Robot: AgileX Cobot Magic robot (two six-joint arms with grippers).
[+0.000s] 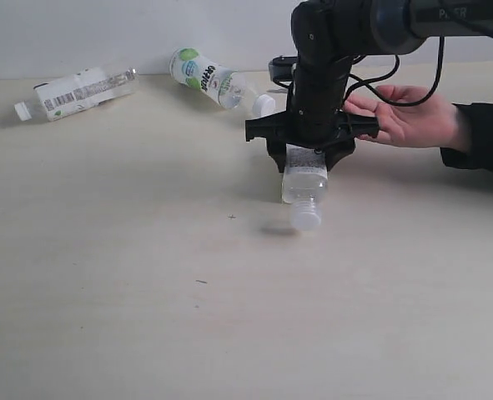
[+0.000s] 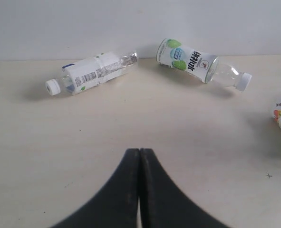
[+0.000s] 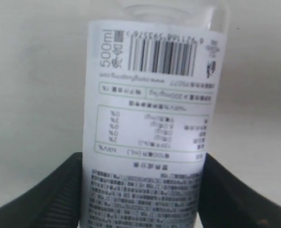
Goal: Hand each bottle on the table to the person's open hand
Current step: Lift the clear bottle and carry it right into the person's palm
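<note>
A clear white-capped bottle [image 1: 304, 179] with a white barcode label [image 3: 147, 118] lies on the table [image 1: 146, 292], its cap toward the front edge. My right gripper [image 1: 309, 154] comes down over it. Its two black fingers press against both sides of the label, so the right gripper [image 3: 142, 161] is shut on the bottle. The person's open hand [image 1: 404, 117] rests palm up just behind and right of the gripper, with a black sleeve at the wrist. My left gripper [image 2: 140, 151] is shut and empty above bare table. It is out of the exterior view.
Two more bottles lie at the back of the table: a white-labelled one [image 1: 75, 93] [image 2: 95, 72] at the far left, and a green-and-white one [image 1: 208, 77] [image 2: 192, 61] near the middle. The right arm's black body and cables [image 1: 396, 79] hang over the hand.
</note>
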